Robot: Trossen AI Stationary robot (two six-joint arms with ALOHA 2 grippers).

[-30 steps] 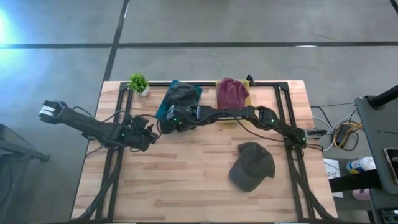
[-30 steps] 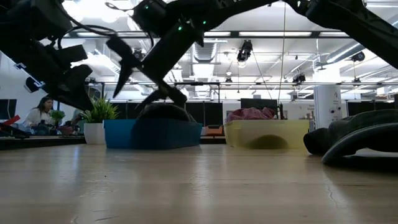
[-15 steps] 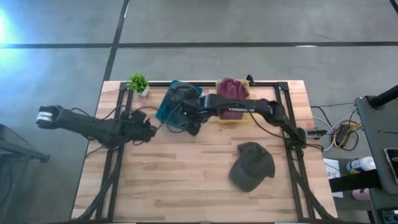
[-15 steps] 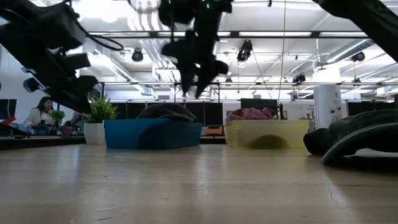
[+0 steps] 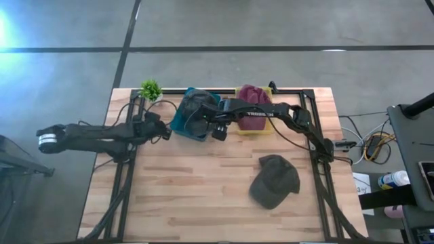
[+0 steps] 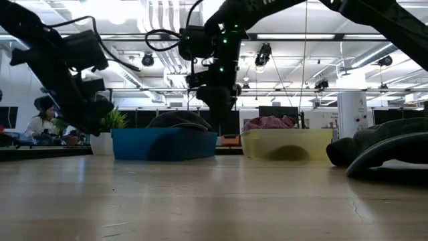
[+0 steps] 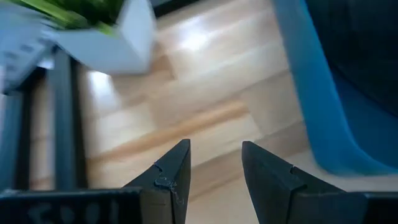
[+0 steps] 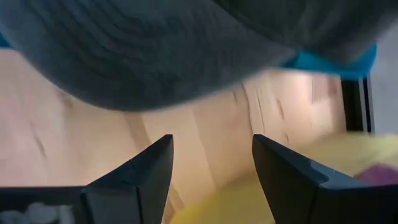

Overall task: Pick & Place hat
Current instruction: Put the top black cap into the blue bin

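Wooden tabletop (image 5: 203, 196) fills my high view; an olive cap (image 5: 276, 179) lies lower right. At upper centre my right gripper (image 5: 217, 129), jaws open and empty, hovers beside the blue bin (image 5: 178, 120) holding a grey hat (image 5: 198, 104). Left gripper (image 5: 160, 131), open, hangs near the potted plant (image 5: 151, 90).
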